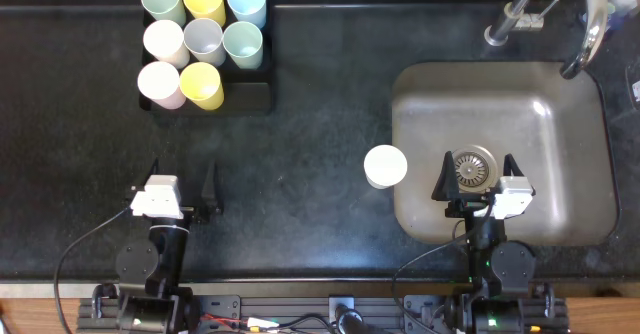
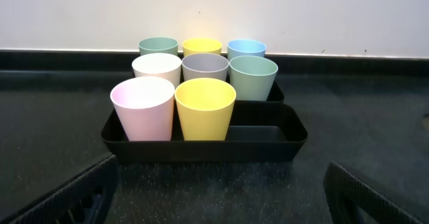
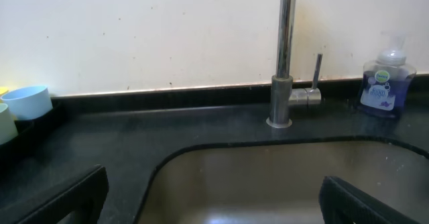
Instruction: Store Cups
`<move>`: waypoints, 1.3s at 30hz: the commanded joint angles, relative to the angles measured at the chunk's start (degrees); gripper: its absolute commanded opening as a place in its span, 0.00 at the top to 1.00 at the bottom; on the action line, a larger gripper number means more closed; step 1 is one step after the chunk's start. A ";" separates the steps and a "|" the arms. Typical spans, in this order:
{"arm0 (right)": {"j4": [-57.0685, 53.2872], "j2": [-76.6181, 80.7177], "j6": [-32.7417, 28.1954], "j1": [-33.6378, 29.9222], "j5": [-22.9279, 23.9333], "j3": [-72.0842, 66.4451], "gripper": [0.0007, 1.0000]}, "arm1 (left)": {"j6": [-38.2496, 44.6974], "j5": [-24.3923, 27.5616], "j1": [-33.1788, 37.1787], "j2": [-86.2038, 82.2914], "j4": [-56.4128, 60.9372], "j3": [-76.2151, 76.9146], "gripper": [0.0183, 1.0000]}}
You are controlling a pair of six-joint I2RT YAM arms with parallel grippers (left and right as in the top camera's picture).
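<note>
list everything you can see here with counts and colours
counter: one, black, whole surface
tray: one, black, one slot free
cups in tray: eight; two green, two yellow, blue, white, grey, pink; far left of counter
sink: one, steel, right side
loose cup: one, white, at sink's left rim
tap: one, chrome, behind sink
soap bottle: one, blue, near tap
left hand: one, black, open, over counter
right hand: one, black, open, over sink

Cups (image 1: 204, 40) in tray (image 1: 248, 96) — cup (image 1: 385, 165) beside sink (image 1: 560, 104)
</note>
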 commanded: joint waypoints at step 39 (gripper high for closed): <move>-70.40 91.19 -17.68 17.94 -1.31 76.28 0.00 | -1.11 -0.92 -0.20 -0.61 0.13 -0.55 0.00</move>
